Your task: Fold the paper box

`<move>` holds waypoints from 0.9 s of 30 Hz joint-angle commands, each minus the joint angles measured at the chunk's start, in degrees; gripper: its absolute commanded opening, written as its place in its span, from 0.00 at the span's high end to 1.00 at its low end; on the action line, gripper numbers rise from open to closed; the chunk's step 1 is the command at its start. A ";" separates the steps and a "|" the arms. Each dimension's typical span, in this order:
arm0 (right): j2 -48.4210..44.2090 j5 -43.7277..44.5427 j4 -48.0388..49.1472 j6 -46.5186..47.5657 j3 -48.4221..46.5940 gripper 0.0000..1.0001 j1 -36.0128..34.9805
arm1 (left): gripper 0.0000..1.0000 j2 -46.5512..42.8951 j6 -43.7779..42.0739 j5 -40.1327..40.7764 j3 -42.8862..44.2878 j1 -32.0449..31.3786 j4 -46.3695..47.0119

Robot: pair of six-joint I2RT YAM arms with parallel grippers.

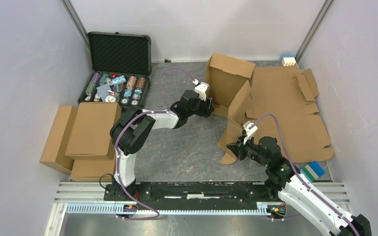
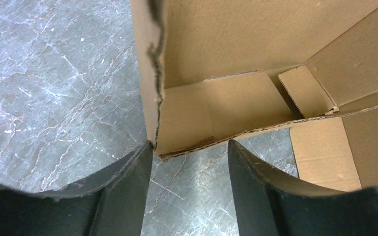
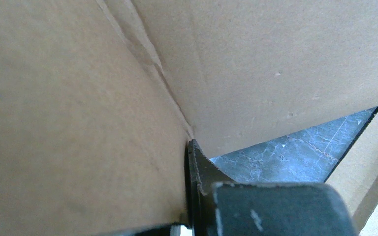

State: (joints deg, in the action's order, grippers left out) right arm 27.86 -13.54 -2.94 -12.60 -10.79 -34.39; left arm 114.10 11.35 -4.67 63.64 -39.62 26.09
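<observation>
The paper box [image 1: 225,81] is a brown cardboard sheet, partly raised, right of the table's middle. Its back wall stands upright and a side panel [image 1: 239,112] tilts up. My left gripper [image 1: 209,106] is open at the box's near left corner. In the left wrist view the corner [image 2: 187,125] sits just past the left gripper [image 2: 189,147], with one wall edge touching the left fingertip [image 2: 145,152]. My right gripper [image 1: 237,146] is shut on the box's near flap [image 1: 230,139]. In the right wrist view cardboard [image 3: 78,123] fills the frame; one finger [image 3: 197,169] presses against it and the other is hidden.
An open black case of poker chips [image 1: 118,73] stands at the back left. Folded brown boxes [image 1: 91,129] are stacked at the left. Flat cardboard sheets [image 1: 295,120] lie under and right of the box. Blue-and-white items sit at the near right [image 1: 313,170] and back right [image 1: 288,60].
</observation>
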 commanded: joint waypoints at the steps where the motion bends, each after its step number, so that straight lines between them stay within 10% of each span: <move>1: 0.03 -1.07 -0.35 -0.10 -1.45 0.99 -0.24 | 0.38 1.63 3.08 0.85 3.83 -0.08 -2.19; 18: 0.35 -1.51 -0.16 -0.06 -1.60 1.00 -0.22 | 0.42 11.12 7.70 7.48 20.46 -0.58 -25.68; 27: -0.96 -0.81 -1.71 0.27 -1.92 1.00 -0.23 | 0.35 5.84 7.64 3.49 13.30 -0.61 -13.83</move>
State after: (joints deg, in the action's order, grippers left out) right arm 27.51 -14.41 -3.20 -12.56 -10.81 -34.39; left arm 124.49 17.37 1.21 81.95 -39.94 6.22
